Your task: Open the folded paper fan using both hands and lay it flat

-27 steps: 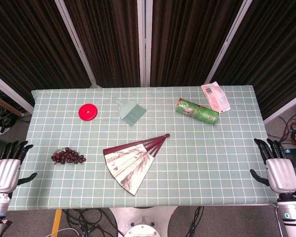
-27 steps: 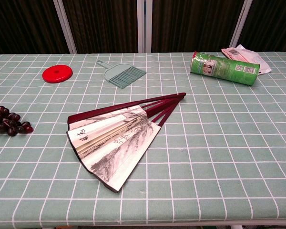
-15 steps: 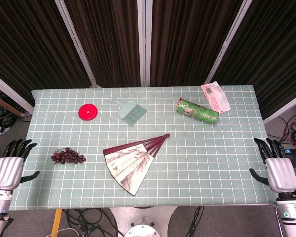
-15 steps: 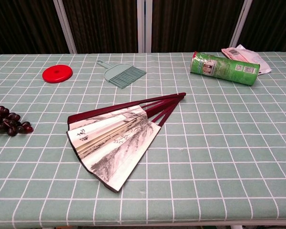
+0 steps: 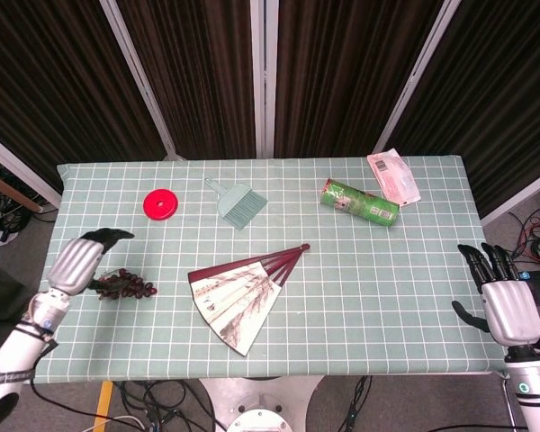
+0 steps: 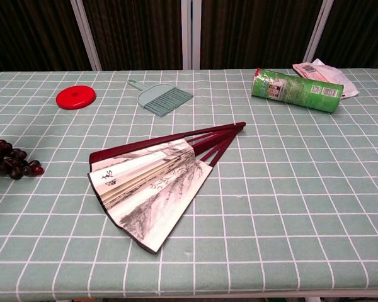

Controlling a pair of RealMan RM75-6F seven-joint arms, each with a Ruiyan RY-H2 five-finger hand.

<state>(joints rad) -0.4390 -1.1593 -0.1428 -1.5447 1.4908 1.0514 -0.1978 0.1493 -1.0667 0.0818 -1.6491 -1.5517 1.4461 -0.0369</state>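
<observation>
The paper fan [image 5: 238, 292] lies partly spread on the green checked table [image 5: 387, 297], its dark red ribs meeting at the pivot toward the back right. In the chest view the fan [image 6: 151, 189] shows its ink painting and lies flat. My left hand [image 5: 79, 261] hovers over the table's left edge, right beside the grapes, fingers pointing right and holding nothing. My right hand [image 5: 504, 301] stays off the table's right edge, fingers spread and empty. Both hands are far from the fan, and neither appears in the chest view.
A bunch of dark grapes [image 5: 126, 286] lies left of the fan. At the back are a red lid [image 5: 161, 204], a small teal brush [image 5: 238, 202], a green can [image 5: 360, 202] on its side and a pink packet [image 5: 393, 175].
My left hand has swung in from beside the table over its left edge near the grapes. My right hand and the fan have barely moved.
</observation>
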